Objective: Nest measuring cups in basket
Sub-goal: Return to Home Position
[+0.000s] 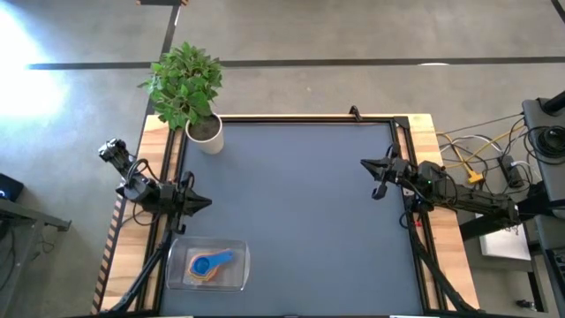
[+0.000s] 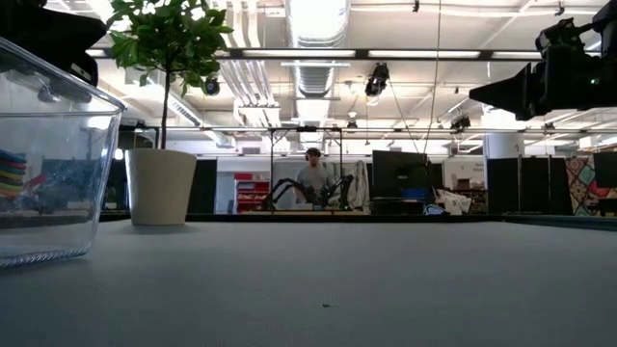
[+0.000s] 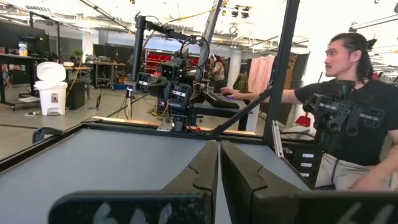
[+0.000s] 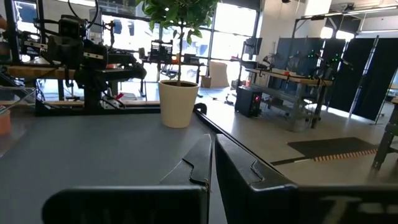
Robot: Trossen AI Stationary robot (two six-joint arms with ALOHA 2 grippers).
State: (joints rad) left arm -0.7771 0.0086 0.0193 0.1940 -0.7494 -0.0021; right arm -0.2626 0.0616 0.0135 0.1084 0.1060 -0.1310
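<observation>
The clear basket (image 1: pixel 207 267) sits near the table's near left corner, and the measuring cups (image 1: pixel 210 263) lie nested inside it with the light blue one on top. In the low view the basket (image 2: pixel 43 164) stands at the left with the coloured cup rims (image 2: pixel 13 172) stacked inside. My left gripper (image 1: pixel 205 203) hovers shut at the table's left edge, just beyond the basket. My right gripper (image 1: pixel 366 163) hovers shut at the table's right edge. Both wrist views show the fingers closed together, left (image 3: pixel 219 163) and right (image 4: pixel 212 158), holding nothing.
A white pot with a green plant (image 1: pixel 205 134) stands at the far left corner. A raised black rim (image 1: pixel 300 118) frames the grey table. A person (image 3: pixel 348 106) sits beyond the table's right side, and cables (image 1: pixel 481 163) lie there.
</observation>
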